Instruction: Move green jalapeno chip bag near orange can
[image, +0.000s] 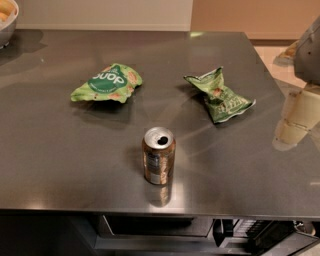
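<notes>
1. The green jalapeno chip bag (220, 95) lies crumpled on the right of the grey surface (60, 165). It is ungrasped and well apart from the orange can (159, 156), which stands upright at centre near the front edge.
2. The gripper (296, 117), a pale shape at the scene's right edge, hangs to the right of the bag without touching it. Whether it is apart or together cannot be told.
3. A brighter green bag (106, 83) lies on the far left.
4. The step in hand appears to be the approach, with no grasp made yet. The next move likely calls for reaching left to the crinkled bag, then setting it beside the can without toppling it.
</notes>
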